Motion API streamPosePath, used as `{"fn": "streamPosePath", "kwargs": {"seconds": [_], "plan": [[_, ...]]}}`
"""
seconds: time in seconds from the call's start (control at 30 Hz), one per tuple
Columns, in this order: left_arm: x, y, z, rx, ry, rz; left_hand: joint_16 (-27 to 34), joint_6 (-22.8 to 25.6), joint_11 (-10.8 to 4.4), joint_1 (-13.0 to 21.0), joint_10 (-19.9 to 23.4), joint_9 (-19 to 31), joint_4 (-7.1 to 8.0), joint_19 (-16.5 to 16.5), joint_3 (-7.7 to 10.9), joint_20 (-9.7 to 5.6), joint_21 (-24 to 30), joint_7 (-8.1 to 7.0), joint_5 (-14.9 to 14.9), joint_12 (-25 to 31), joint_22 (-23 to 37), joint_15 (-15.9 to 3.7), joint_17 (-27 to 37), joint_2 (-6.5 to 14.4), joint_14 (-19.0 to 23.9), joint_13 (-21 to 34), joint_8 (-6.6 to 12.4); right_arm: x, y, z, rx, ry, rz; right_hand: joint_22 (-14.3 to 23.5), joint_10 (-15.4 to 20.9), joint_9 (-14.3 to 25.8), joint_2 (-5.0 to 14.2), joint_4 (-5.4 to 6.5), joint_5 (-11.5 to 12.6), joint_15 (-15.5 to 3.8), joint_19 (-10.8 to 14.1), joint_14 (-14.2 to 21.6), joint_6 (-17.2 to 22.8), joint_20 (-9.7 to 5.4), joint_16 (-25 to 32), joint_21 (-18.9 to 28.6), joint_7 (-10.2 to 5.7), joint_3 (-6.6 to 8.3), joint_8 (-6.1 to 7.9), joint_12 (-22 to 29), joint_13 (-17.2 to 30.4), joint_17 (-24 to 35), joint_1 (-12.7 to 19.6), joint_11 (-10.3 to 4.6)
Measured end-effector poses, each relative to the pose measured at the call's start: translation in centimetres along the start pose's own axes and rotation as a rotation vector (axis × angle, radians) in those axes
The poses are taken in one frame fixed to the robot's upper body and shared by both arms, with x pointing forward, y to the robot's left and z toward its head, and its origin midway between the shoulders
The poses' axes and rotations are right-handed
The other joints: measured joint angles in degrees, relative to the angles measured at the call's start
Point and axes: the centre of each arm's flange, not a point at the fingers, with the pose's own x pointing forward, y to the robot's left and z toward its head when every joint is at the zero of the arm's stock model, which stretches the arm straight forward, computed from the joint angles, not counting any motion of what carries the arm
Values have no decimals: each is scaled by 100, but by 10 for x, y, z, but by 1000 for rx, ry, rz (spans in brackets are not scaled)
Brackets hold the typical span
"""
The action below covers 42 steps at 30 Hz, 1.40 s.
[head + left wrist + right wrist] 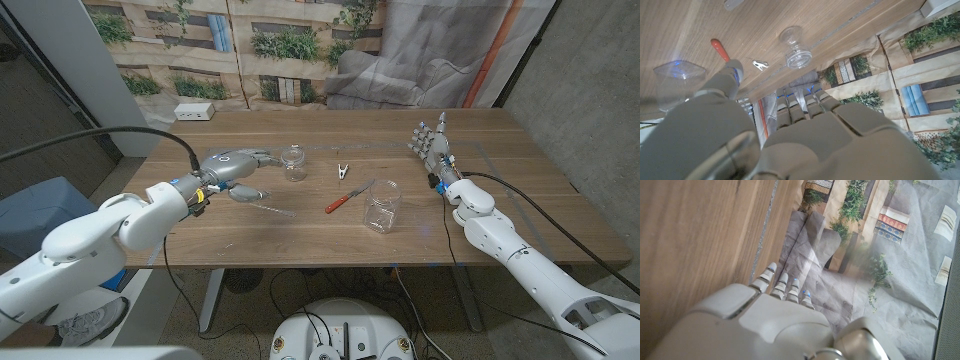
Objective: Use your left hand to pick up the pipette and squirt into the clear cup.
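Left of centre in the head view, the left hand (232, 166) hangs over the table (250, 235), fingers (262, 157) reaching right toward a small jar (293, 162). They grip nothing. The pipette (262, 203), thin tip toward the hand and bulb pointing lower right, looks to lie on the wood. Best to lower onto the bulb and pinch lightly, so nothing squirts early. A red-handled tool (343, 201) lies at centre, the clear cup (381, 205) just right of it. Far right, the right hand (433, 147) waits, fingers straight, holding nothing.
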Motion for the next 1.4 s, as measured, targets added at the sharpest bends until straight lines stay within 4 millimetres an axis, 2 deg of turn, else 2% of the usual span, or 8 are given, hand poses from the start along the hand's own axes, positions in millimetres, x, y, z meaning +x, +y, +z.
{"fn": "streamPosePath", "kwargs": {"seconds": [0.2,0.5,0.57,0.73,0.9,1.27,1.4], "plan": [[6,-2,5,62,-1,-66,0,170,17,57,93,0,23,-163,-70,79,0,88,0,0,0,2,0,6,-94,0,0,0,0,0,0,0,0,0,0,0,0,0,0,0,0,0,0,0,0,0,0,0,0,0,0,0,0,0],[17,4,24,127,-49,-95,0,232,24,153,162,0,-1,-235,-93,151,24,89,0,0,0,2,-1,56,-156,0,0,0,0,0,0,0,0,0,0,0,0,0,0,0,0,0,0,0,0,0,0,0,0,0,0,0,0,0],[19,1,24,189,-28,-131,0,232,33,158,171,0,-1,-235,-93,151,46,89,0,0,0,16,-1,56,-169,0,0,0,0,0,0,0,0,0,0,0,0,0,0,0,0,0,0,0,0,0,0,0,0,0,0,0,0,0],[23,0,31,241,-37,-154,0,294,66,248,203,-1,-1,-169,-93,217,68,150,0,0,1,34,-1,106,-187,0,0,0,0,0,0,0,0,0,0,0,0,0,0,0,0,0,0,0,0,0,0,0,0,0,0,0,0,0],[27,-1,39,256,-54,-161,0,294,189,320,326,-1,0,-147,-93,238,70,151,0,0,1,34,-1,118,-187,0,0,0,0,0,0,0,0,0,0,0,0,0,0,0,0,0,0,0,0,0,0,0,0,0,0,0,0,0],[38,-9,42,300,-19,-225,26,256,302,407,400,-1,-16,-74,-146,311,112,185,0,9,1,56,-16,114,-164,-13,-44,0,0,0,0,0,0,0,0,0,0,0,0,0,0,0,0,0,0,0,0,0,0,0,0,0,0,0],[41,-13,44,304,-10,-238,71,217,312,500,638,-1,-7,20,-183,340,112,182,0,27,1,10,-16,117,-37,-16,-88,0,0,0,0,0,0,0,0,0,0,0,0,0,0,0,0,0,0,0,0,0,0,0,0,0,0,0]]}}
